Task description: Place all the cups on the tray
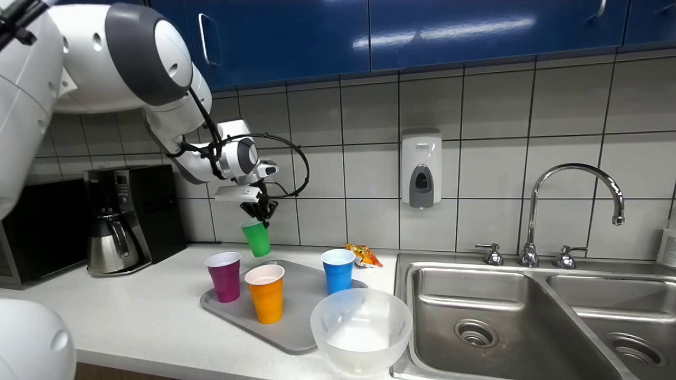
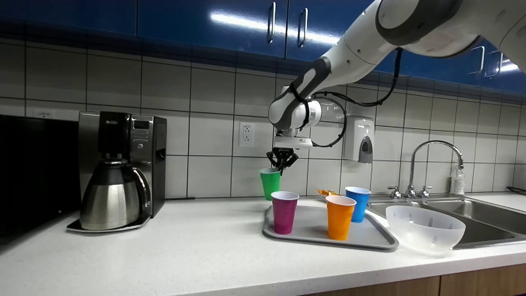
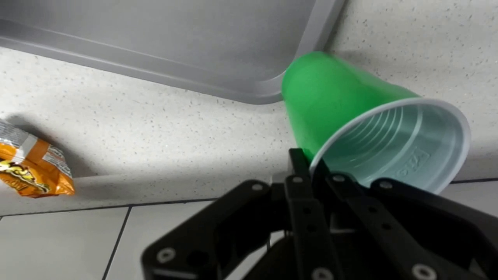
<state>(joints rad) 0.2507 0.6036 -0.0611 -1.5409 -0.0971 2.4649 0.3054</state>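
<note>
The green cup (image 3: pixel 334 97) hangs slightly tilted, its near rim pinched by my gripper (image 3: pixel 310 161), one finger inside the wall and one outside. In both exterior views this cup (image 1: pixel 257 240) appears raised off the counter. In the wrist view its base overlaps a rounded corner of the grey tray (image 3: pixel 175 39). Standing upright on the tray (image 2: pixel 312 224) are the purple cup (image 2: pixel 284 216) near one end, the orange cup (image 2: pixel 340 220) towards the front, and the blue cup (image 2: pixel 358 205) towards the sink end.
A translucent white bowl (image 1: pixel 362 327) stands between the tray's sink-side end and the steel sink (image 1: pixel 475 279). Near the tiled wall lies an orange snack bag (image 3: pixel 35 171). Beyond the purple cup's end of the counter is a coffee maker (image 2: pixel 117 193).
</note>
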